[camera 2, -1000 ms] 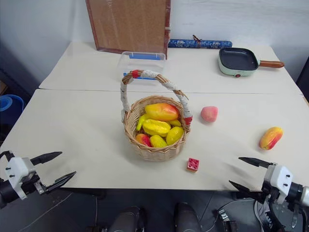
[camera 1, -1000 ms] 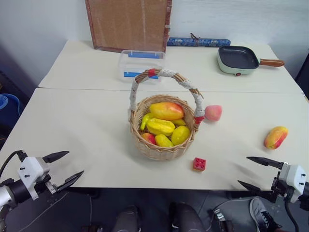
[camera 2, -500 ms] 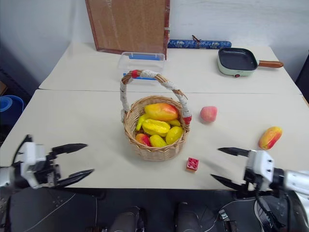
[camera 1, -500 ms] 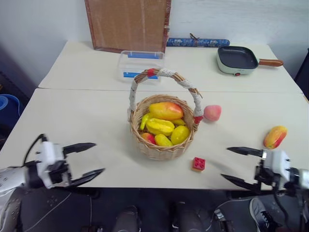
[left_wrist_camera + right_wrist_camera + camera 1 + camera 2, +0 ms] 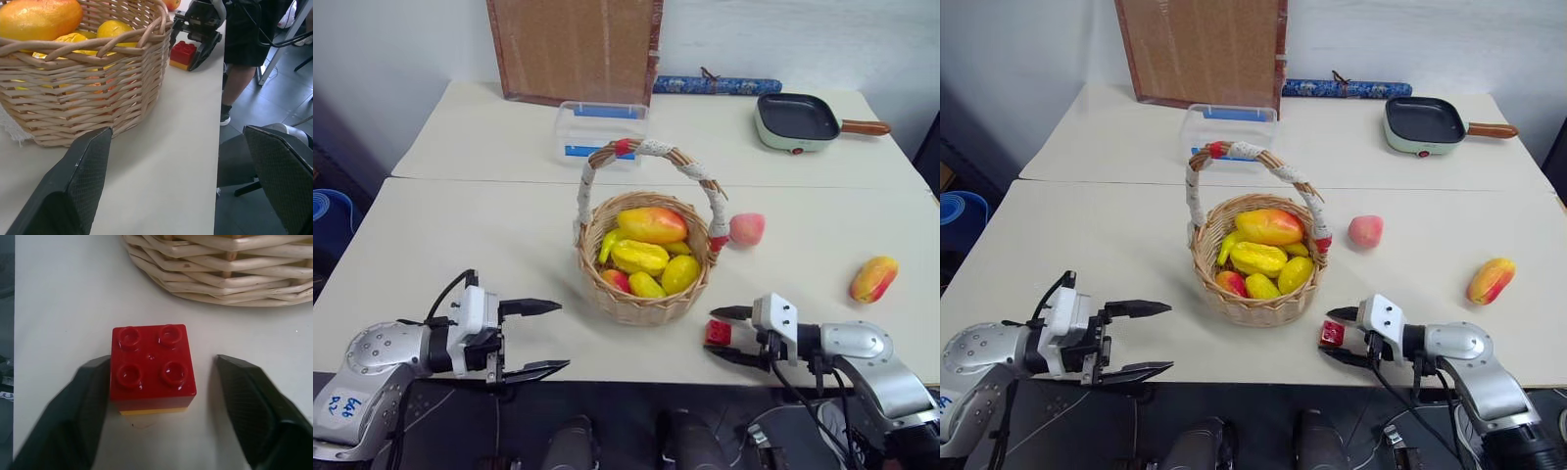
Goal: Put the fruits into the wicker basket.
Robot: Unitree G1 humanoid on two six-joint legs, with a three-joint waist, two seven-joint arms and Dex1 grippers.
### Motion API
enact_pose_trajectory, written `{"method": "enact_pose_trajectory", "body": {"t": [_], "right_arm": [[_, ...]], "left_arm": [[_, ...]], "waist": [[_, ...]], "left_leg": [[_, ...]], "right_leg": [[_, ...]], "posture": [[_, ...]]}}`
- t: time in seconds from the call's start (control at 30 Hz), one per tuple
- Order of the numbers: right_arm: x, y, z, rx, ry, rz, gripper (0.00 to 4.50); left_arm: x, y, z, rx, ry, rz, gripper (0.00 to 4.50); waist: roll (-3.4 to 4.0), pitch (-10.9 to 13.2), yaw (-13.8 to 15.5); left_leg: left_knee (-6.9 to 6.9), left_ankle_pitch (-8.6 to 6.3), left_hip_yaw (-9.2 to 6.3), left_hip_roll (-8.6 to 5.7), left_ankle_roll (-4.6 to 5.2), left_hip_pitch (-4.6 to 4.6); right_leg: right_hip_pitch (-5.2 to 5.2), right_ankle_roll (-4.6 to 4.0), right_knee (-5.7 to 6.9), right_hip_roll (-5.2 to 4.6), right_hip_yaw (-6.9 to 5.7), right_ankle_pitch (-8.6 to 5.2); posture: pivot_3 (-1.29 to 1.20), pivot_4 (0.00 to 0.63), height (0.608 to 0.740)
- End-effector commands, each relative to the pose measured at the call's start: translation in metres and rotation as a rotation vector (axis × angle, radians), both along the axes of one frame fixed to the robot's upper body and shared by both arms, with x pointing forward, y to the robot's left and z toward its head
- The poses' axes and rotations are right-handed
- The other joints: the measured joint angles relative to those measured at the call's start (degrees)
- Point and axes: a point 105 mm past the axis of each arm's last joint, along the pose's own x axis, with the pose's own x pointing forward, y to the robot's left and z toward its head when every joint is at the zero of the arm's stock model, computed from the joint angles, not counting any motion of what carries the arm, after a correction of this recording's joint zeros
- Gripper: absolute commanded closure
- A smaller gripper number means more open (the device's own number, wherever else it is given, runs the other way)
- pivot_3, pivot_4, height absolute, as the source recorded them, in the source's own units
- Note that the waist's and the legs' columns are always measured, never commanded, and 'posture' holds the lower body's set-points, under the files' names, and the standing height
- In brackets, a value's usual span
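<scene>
The wicker basket (image 5: pixel 641 302) stands mid-table, filled with several yellow and orange-red fruits. A pink-red peach (image 5: pixel 746 229) lies on the table just right of the basket's handle. An orange-red mango (image 5: pixel 873 278) lies farther right, near the table's edge. My right gripper (image 5: pixel 712 333) is open around the small red cube (image 5: pixel 151 364) in front of the basket. One finger (image 5: pixel 90 399) touches the cube's side and the other stands clear of it. My left gripper (image 5: pixel 562 336) is open and empty at the front edge, left of the basket (image 5: pixel 83 103).
On the rear table stand a clear plastic box (image 5: pixel 600 125), a frying pan (image 5: pixel 795 117), a cork board (image 5: pixel 573 49) against the wall and a blue roll (image 5: pixel 715 85). A seam runs between the two tables behind the basket.
Both arms swung inward. The right gripper moved left to the red cube and narrowed around it. The left gripper moved right toward the basket, still open.
</scene>
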Motion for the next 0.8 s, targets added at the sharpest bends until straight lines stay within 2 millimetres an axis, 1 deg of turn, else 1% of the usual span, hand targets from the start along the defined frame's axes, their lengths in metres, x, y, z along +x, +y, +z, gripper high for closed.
{"method": "enact_pose_trajectory", "body": {"t": [0.03, 0.07, 0.1, 0.13, 0.2, 0.27, 0.3, 0.33, 0.37, 0.4, 0.47, 0.5, 0.57, 0.63, 0.7, 0.73, 0.8], "right_arm": [[-0.008, -0.02, 0.013, 0.1, -0.012, -0.055, 2.64], [-0.012, -0.028, 0.02, 0.144, -0.009, -0.096, 2.91], [-0.016, -0.037, 0.027, 0.187, -0.026, -0.143, 3.03], [-0.02, -0.044, 0.033, 0.214, -0.038, -0.18, 3.03], [-0.033, -0.07, 0.044, 0.23, -0.085, -0.305, 3.03], [-0.043, -0.093, 0.05, 0.24, -0.104, -0.427, 3.03], [-0.047, -0.106, 0.053, 0.24, -0.127, -0.503, 3.03], [-0.054, -0.127, 0.057, 0.253, -0.152, -0.617, 3.03], [-0.062, -0.147, 0.058, 0.24, -0.168, -0.708, 3.03], [-0.071, -0.166, 0.055, 0.22, -0.165, -0.789, 3.03], [-0.081, -0.19, 0.047, 0.185, -0.159, -0.882, 3.03], [-0.08, -0.209, 0.042, 0.161, -0.165, -0.971, 3.03], [-0.075, -0.237, 0.032, 0.079, -0.18, -1.095, 3.03], [-0.062, -0.261, 0.029, 0.063, -0.201, -1.222, 3.03], [-0.041, -0.275, 0.028, 0.112, -0.204, -1.305, 3.03], [-0.028, -0.276, 0.031, 0.137, -0.212, -1.326, 3.03], [-0.01, -0.278, 0.029, 0.172, -0.176, -1.364, 3.03]], "left_arm": [[0.001, -0.002, 0.0, 0.0, -0.006, -0.021, 0.0], [0.002, -0.002, -0.001, -0.002, -0.005, -0.021, 0.0], [0.003, -0.002, -0.002, -0.008, -0.007, -0.015, 0.0], [0.004, -0.002, -0.002, -0.014, -0.009, -0.008, 0.0], [0.006, 0.0, 0.0, -0.047, -0.006, 0.016, 0.0], [0.007, 0.001, 0.001, -0.064, -0.002, 0.029, 0.0], [0.007, 0.001, 0.0, -0.059, 0.001, 0.027, 0.0], [0.009, 0.001, -0.001, -0.056, 0.001, 0.025, 0.0], [0.011, -0.001, -0.002, -0.055, 0.0, 0.02, 0.0], [0.013, -0.003, -0.001, -0.057, -0.004, 0.011, 0.0], [0.016, -0.006, 0.001, -0.062, -0.013, -0.004, 0.0], [0.019, -0.008, 0.002, -0.065, -0.019, -0.006, 0.0], [0.022, -0.008, 0.005, -0.071, -0.03, -0.007, 0.0], [0.025, -0.008, 0.007, -0.071, -0.032, -0.009, 0.0], [0.025, -0.008, 0.009, -0.067, -0.034, -0.013, 0.0], [0.025, -0.007, 0.01, -0.063, -0.04, -0.013, 0.0], [0.025, -0.005, 0.014, -0.06, -0.052, -0.006, 0.0]], "waist": [[0.0, 0.0, 0.13], [0.03, 0.01, 0.32], [0.03, 0.01, 0.34], [0.03, 0.01, 0.33], [0.03, 0.01, 0.31], [0.03, 0.01, 0.29], [0.03, 0.0, 0.29], [0.03, 0.0, 0.27], [0.03, 0.0, 0.28], [0.04, 0.0, 0.27], [0.03, 0.0, 0.25], [0.02, -0.01, 0.16], [-0.01, -0.03, -0.2], [0.11, -0.07, -0.76], [0.21, -0.11, -1.51], [0.25, -0.1, -1.93], [0.35, -0.12, -2.05]], "left_leg": [[0.01, 0.0, 0.0, -0.01, 0.01, 0.0], [0.02, 0.0, -0.01, -0.01, 0.02, 0.0], [0.04, -0.02, -0.02, -0.03, 0.04, -0.03], [0.04, -0.03, -0.02, -0.02, 0.05, 0.0], [0.04, -0.06, -0.02, -0.01, 0.07, -0.02], [0.04, -0.09, -0.03, 0.01, 0.06, 0.0], [0.02, -0.15, -0.01, 0.01, 0.16, 0.0], [0.01, -0.18, -0.01, 0.01, 0.21, 0.03], [0.01, -0.23, -0.01, 0.01, 0.3, 0.03], [0.01, -0.23, 0.0, 0.01, 0.3, 0.03], [0.01, -0.23, 0.04, -0.01, 0.3, 0.02], [0.01, -0.23, 0.04, -0.01, 0.3, 0.02], [0.01, -0.23, 0.05, -0.01, 0.31, 0.05], [0.01, -0.18, 0.26, -0.02, 0.28, 0.1], [-0.01, -0.04, 0.34, 0.0, 0.07, 0.13], [-0.01, -0.03, 0.36, 0.0, 0.06, 0.12], [-0.01, -0.01, 0.47, 0.04, 0.04, 0.15]], "right_leg": [[0.0, 0.0, 0.0, -0.01, 0.01, 0.0], [0.01, 0.02, 0.02, -0.01, 0.02, 0.01], [0.01, 0.04, 0.02, -0.04, 0.02, 0.02], [0.02, 0.09, 0.03, -0.03, 0.05, 0.05], [0.01, 0.11, 0.03, -0.03, 0.05, 0.06], [0.04, 0.12, 0.02, -0.02, 0.05, 0.07], [0.04, 0.12, -0.03, -0.03, 0.09, 0.06], [0.07, 0.12, -0.04, -0.02, 0.1, 0.06], [0.06, 0.11, -0.05, -0.02, 0.11, 0.06], [0.06, 0.1, -0.05, -0.02, 0.13, 0.06], [0.05, 0.08, -0.12, -0.02, 0.17, 0.04], [0.08, 0.08, -0.14, -0.02, 0.17, 0.04], [0.11, 0.07, -0.16, -0.03, 0.2, 0.04], [0.03, 0.07, -0.1, -0.03, 0.37, 0.05], [-0.02, 0.06, -0.06, 0.0, 0.39, 0.04], [-0.03, 0.06, -0.03, 0.01, 0.39, 0.04], [-0.07, 0.06, 0.01, 0.05, 0.41, 0.04]], "posture": [[0.0, 0.15, 0.74], [0.0, 0.15, 0.74], [0.0, 0.15, 0.74], [0.0, 0.15, 0.74], [0.0, 0.15, 0.74], [0.0, 0.15, 0.74], [0.0, 0.15, 0.74], [0.0, 0.15, 0.74], [0.0, 0.15, 0.74], [0.0, 0.15, 0.74], [0.0, 0.15, 0.74], [0.0, 0.15, 0.74], [0.0, 0.15, 0.74], [0.0, 0.15, 0.74], [0.0, 0.15, 0.74], [0.0, 0.15, 0.74], [0.0, 0.15, 0.74]]}}
